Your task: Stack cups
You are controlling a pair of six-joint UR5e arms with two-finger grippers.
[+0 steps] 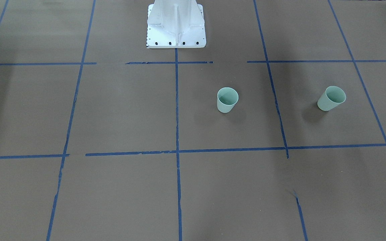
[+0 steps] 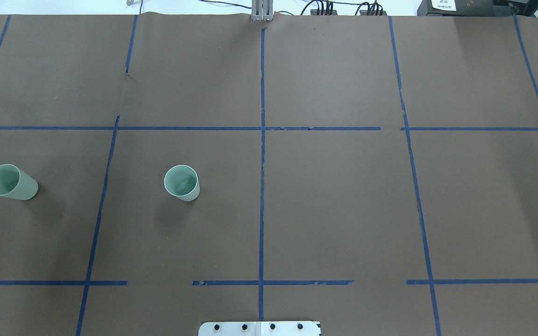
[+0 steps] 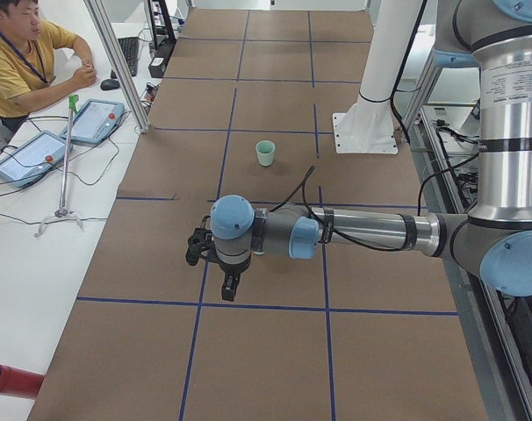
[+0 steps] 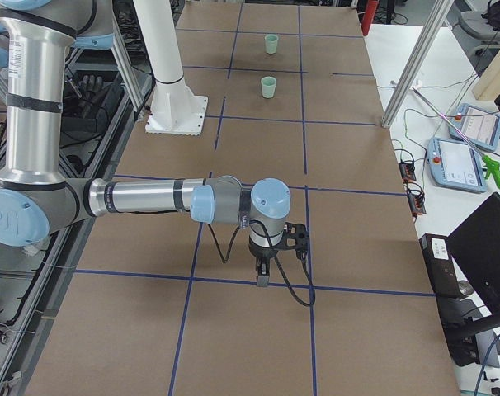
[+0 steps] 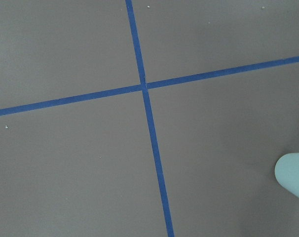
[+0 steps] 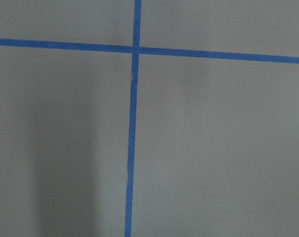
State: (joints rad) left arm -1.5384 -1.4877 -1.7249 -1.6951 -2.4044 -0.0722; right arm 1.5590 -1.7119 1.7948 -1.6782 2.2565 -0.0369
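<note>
Two pale mint-green tapered plastic cups (image 2: 182, 183) are standing leftward, nearer the left end effector (image 3: 230, 285); its opening, I cannot tell.

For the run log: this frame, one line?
inner cup: upright, ungrasped | outer cup: upright, ungrasped | stacked: no | phase: pre-approach

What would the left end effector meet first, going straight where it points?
Likely the bare table beside a blue tape crossing; the left end effector points downward, and a cup lies off to the side.
</note>
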